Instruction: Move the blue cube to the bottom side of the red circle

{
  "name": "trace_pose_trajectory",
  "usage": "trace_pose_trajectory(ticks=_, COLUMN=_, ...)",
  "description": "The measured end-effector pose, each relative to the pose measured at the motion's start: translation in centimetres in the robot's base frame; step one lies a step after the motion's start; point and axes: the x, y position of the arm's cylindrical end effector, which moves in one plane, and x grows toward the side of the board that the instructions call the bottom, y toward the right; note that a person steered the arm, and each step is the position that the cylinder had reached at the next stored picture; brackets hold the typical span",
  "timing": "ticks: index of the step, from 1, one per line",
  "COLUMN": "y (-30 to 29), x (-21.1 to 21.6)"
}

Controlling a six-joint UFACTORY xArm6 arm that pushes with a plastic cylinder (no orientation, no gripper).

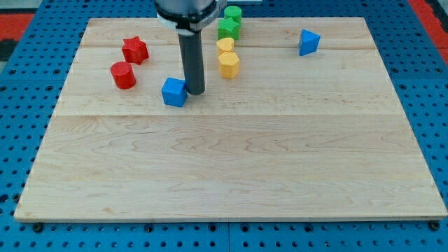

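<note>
Top of my arm is cut off by the view's top edge; only the dark rod and a bit of the housing above it show. The rod hides nothing of the blocks, though its upper part passes close to the view's left of the yellow ones.

My tip (195, 92) sits on the counter (231, 168), touching or just beside the view's-right face of the blue cube (174, 92). There's no end effector with jaws here, just the plain rod, so nothing is held; it only stands against the cube.

The blue cube lies to the view's lower right of the red circle (123, 75), near it but apart, not yet under it. The cube looks slightly rotated, a corner edge toward the view's bottom; no long axis, it's about equal-sided.

Red star (135, 50) is just above-right of the red circle. Yellow heart (225, 46) and yellow hexagon (229, 64) are touching, stacked in a column. Green star (229, 28) and another green block (233, 12) sit above them; that top one's shape is hard to make out. A second blue block (308, 42), wedge-like, exact shape unclear, is well apart at upper right.
</note>
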Motion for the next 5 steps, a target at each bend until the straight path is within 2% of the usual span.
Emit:
trace_pose_trajectory(ticks=1, y=-1.0, x=0.3)
trace_pose_trajectory(ticks=2, y=-3.0, x=2.7)
trace_pose_trajectory(ticks=3, y=0.4, x=4.6)
trace_pose_trajectory(ticks=4, y=-0.7, x=6.5)
trace_pose_trajectory(ticks=5, y=-3.1, x=5.7)
